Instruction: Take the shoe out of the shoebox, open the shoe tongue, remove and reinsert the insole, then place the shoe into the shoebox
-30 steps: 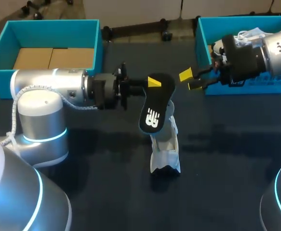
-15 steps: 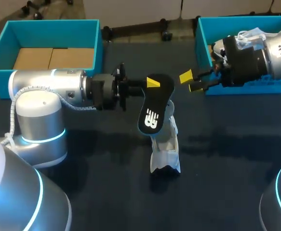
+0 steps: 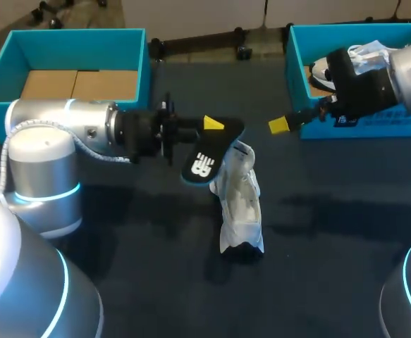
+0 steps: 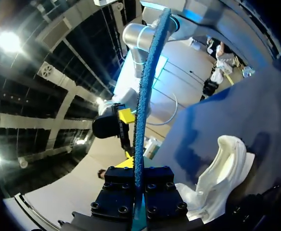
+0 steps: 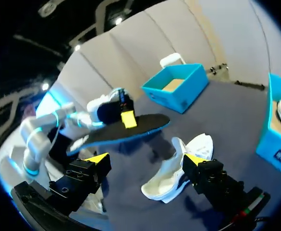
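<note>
Black on its upper face and edged in blue, the insole (image 3: 206,156) is out of the shoe and held in the air just left of the frame's middle in the head view. The left jaws pinch it at its upper-right end, where one yellow fingertip (image 3: 212,123) lies flat on it. Its long axis slants from that end down to the lower left, and the free end, which carries a white mark, is the lower one. In the left wrist view we see the insole (image 4: 145,96) edge-on, a thin blue line rising straight out from between the clamped fingers. In the right wrist view the insole (image 5: 126,131) stretches nearly level above the dark surface.

Just right of and below the insole, the white shoe (image 3: 240,204) rests on the tabletop (image 3: 332,267), apart from both pairs of jaws. Its long axis runs up and down the frame, and its upper end sits close beside the insole's middle. We cannot tell which end is the toe. The shoe (image 4: 222,168) shows beside and below the left jaws in the left wrist view.

The right jaws are spread wide and hold nothing. In the right wrist view their two yellow fingertips (image 5: 96,158) stand well apart, and the shoe (image 5: 179,168) lies ahead of them, nearer one finger.

Our left arm (image 3: 71,127) comes in from the left and our right arm (image 3: 395,70) from the upper right. One teal box (image 3: 64,32) sits at the upper left. The other teal box (image 3: 295,77) sits at the upper right, under the right arm.
</note>
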You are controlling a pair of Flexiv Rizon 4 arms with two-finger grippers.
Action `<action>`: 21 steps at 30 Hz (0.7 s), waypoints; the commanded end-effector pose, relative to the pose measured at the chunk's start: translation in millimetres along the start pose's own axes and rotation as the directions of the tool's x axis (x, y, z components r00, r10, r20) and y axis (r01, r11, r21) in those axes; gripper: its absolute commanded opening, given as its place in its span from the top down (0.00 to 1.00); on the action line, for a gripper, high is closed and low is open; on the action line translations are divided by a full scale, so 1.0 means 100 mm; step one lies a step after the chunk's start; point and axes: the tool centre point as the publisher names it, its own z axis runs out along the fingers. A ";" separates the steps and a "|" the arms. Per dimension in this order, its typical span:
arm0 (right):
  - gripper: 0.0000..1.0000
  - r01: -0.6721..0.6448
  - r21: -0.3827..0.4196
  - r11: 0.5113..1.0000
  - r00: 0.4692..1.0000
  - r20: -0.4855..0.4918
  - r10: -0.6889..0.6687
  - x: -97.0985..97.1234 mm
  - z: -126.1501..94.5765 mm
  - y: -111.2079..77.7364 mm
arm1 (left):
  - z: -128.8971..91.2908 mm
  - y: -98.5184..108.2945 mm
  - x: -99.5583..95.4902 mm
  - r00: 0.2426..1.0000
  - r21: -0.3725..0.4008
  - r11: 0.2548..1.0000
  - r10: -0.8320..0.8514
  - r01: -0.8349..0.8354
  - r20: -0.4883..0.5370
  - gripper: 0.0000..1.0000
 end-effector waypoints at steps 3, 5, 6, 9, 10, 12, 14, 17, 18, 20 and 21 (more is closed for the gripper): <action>0.00 0.057 0.100 0.993 0.998 0.028 -0.060 0.00 -0.07 0.02 | -0.07 -0.10 0.06 0.998 0.013 0.998 -0.054 0.054 -0.013 1.00; 0.00 0.057 0.100 0.993 0.998 0.028 -0.060 0.00 -0.07 0.02 | -0.06 -0.13 0.09 0.997 0.013 0.997 -0.072 0.072 -0.013 1.00; 0.00 0.057 0.100 0.993 0.998 0.028 -0.060 0.00 -0.07 0.02 | -0.05 -0.14 0.10 0.996 0.016 0.996 -0.087 0.087 -0.010 1.00; 0.00 0.057 0.100 0.993 0.998 0.028 -0.060 0.00 -0.07 0.02 | -0.03 -0.19 0.15 0.993 0.012 0.993 -0.119 0.119 -0.015 1.00; 0.00 0.057 0.100 0.993 0.998 0.028 -0.060 0.00 -0.07 0.02 | -0.02 -0.23 0.16 0.989 0.016 0.989 -0.145 0.146 -0.013 1.00; 0.00 0.057 0.100 0.993 0.998 0.028 -0.060 0.00 -0.07 0.02 | -0.01 -0.28 0.17 0.986 0.021 0.986 -0.165 0.165 -0.010 1.00; 0.00 0.057 0.100 0.993 0.998 0.028 -0.060 0.00 -0.07 0.02 | -0.01 -0.34 0.18 0.982 0.020 0.982 -0.188 0.188 -0.009 1.00; 0.00 0.100 0.095 0.990 0.994 0.033 -0.103 -0.04 -0.09 -0.06 | -0.03 -0.39 0.19 0.976 0.016 0.976 -0.216 0.216 0.004 1.00; 0.00 0.137 0.091 0.986 0.989 0.039 -0.141 -0.05 -0.10 -0.09 | -0.04 -0.41 0.19 0.974 0.015 0.974 -0.226 0.226 0.011 1.00; 0.00 0.186 0.092 0.978 0.981 0.033 -0.190 -0.08 -0.10 -0.13 | -0.04 -0.42 0.20 0.973 0.011 0.973 -0.230 0.230 0.016 1.00; 0.00 0.217 0.107 0.970 0.975 0.029 -0.221 -0.09 -0.10 -0.16 | -0.04 -0.43 0.22 0.969 0.011 0.970 -0.245 0.244 0.022 1.00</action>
